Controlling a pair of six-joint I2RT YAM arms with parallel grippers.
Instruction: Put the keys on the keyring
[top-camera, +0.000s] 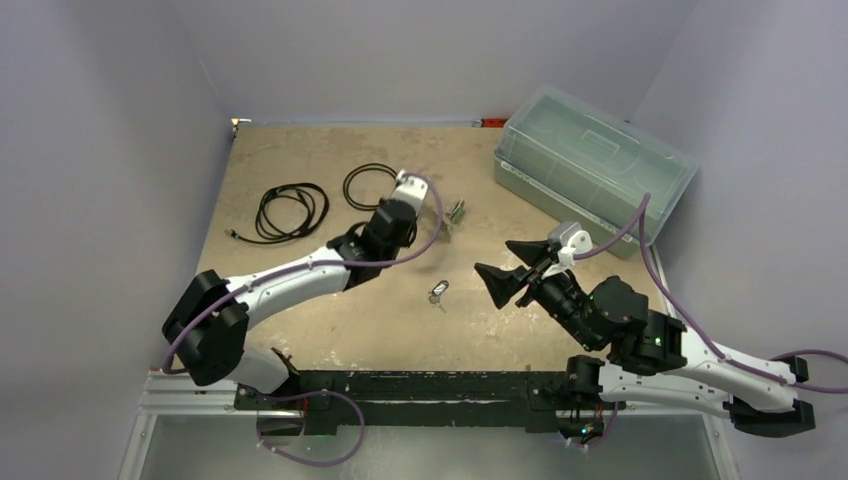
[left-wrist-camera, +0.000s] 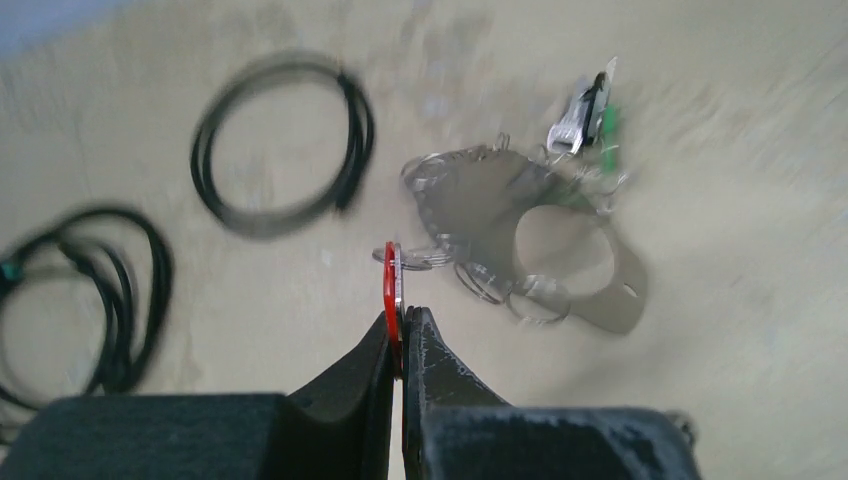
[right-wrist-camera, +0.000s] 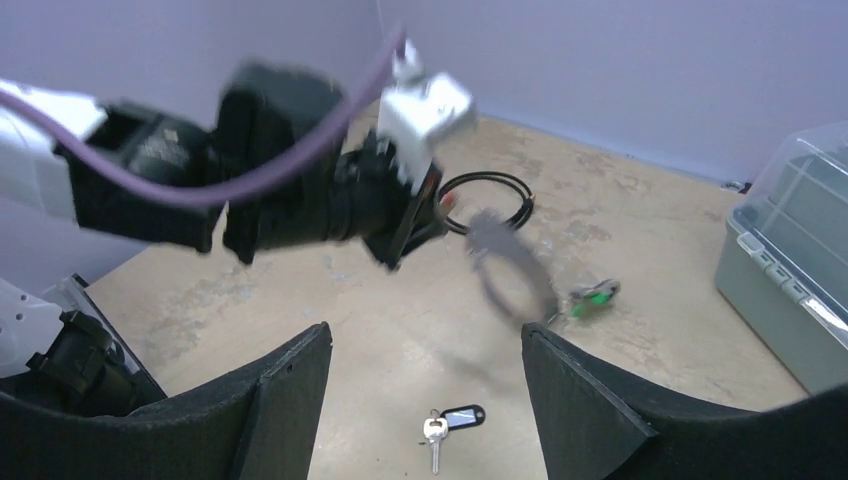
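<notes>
Red key (left-wrist-camera: 389, 280) clamped in left gripper (left-wrist-camera: 402, 322), keyring (left-wrist-camera: 470, 195) just beyond.

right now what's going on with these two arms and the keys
The left tool is shut on a red-headed key. The pale keyring seems to dangle from that key, too blurred to be sure, with a green key at its far end. The right tool is open and empty, facing them. A black-tagged key lies loose on the table between the arms, not yet on the ring.
</notes>
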